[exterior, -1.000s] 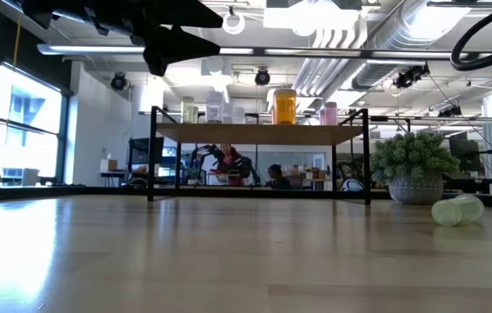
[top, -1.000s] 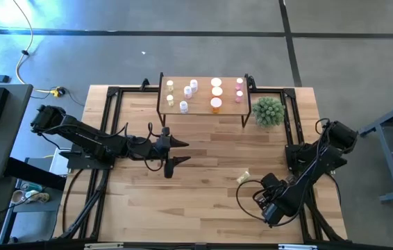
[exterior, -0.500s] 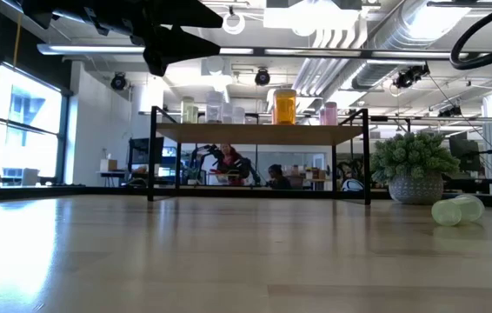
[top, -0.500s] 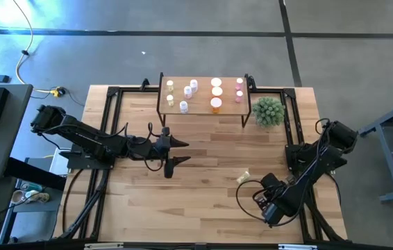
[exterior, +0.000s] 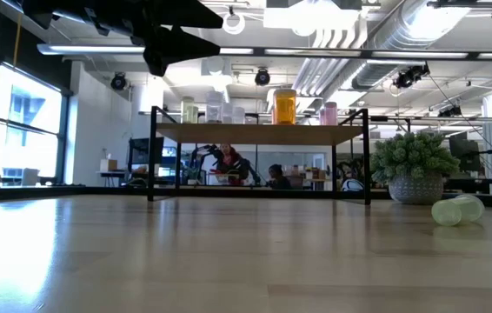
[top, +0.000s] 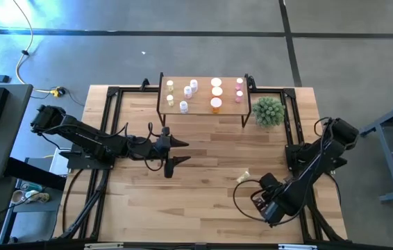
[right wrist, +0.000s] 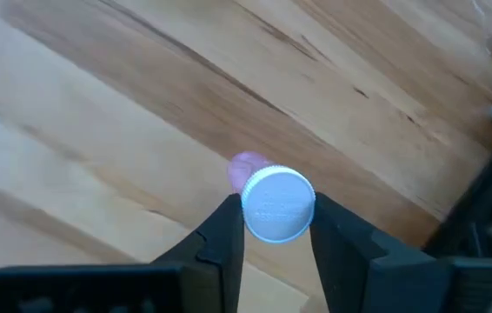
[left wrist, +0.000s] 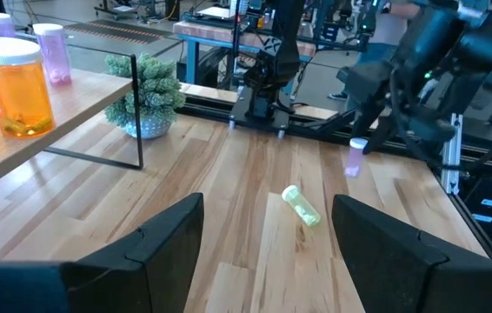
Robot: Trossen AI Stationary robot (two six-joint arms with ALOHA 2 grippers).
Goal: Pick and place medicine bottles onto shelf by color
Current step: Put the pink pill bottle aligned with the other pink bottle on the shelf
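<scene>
Between right gripper (right wrist: 269, 228) fingers, clamped: pink bottle (right wrist: 267, 198), white cap unlettered; left gripper (left wrist: 263, 243) fingers apart.

The left tool (top: 176, 151) hovers mid-counter, fingers spread wide. The right tool (right wrist: 268, 228) is at the near right, pinching a bottle cap.

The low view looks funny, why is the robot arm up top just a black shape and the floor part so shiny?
In the low view, bright ceiling lights and windows behind leave the left gripper a dark silhouette, and window light glares off the table. In the right wrist view, the pink bottle behind its white cap looks blurry.
</scene>
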